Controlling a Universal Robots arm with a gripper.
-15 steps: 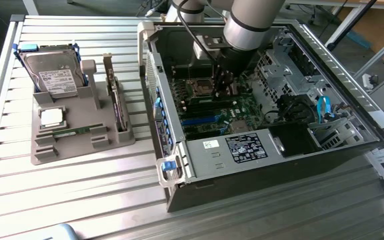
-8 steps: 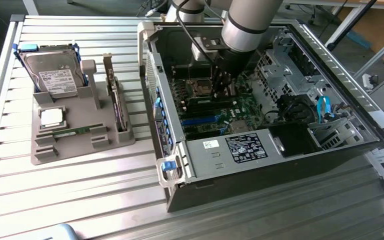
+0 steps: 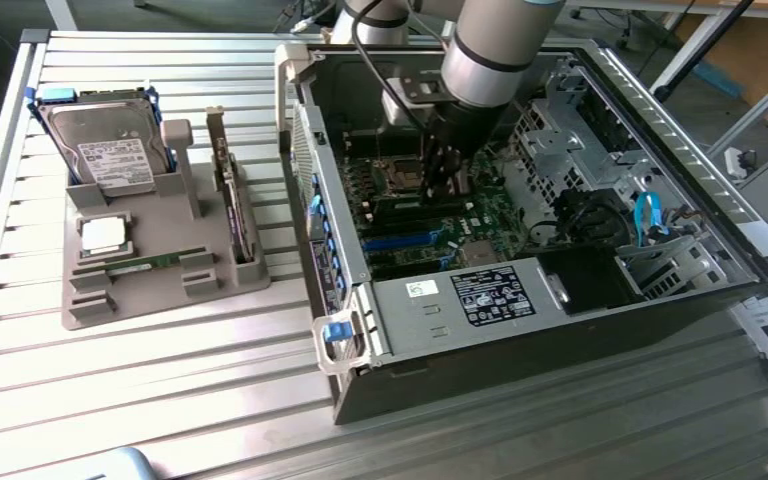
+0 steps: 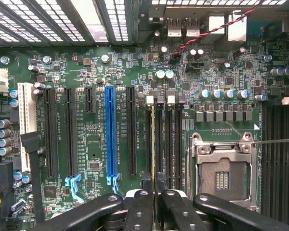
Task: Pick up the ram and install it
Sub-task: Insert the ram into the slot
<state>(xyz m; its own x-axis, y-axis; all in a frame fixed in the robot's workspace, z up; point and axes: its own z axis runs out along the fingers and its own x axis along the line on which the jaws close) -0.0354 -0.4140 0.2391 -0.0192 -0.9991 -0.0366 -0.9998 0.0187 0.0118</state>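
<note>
My gripper (image 3: 438, 186) reaches down into the open computer case (image 3: 352, 330), just above the motherboard (image 3: 418, 215). In the wrist view its black fingers (image 4: 140, 211) are shut on the ram (image 4: 154, 144). The ram appears edge-on as a thin greenish strip. It runs along one of the black memory slots (image 4: 167, 144) beside the bare processor socket (image 4: 224, 173). I cannot tell whether the stick sits fully in the slot.
A grey holder (image 3: 157, 290) on the slatted table at the exterior view's left carries a hard drive (image 3: 104, 135), a square silver chip (image 3: 101, 234), an upright dark card (image 3: 231, 200) and another green stick (image 3: 151, 263). A blue slot (image 4: 111, 134) and further black slots lie beside the memory slots.
</note>
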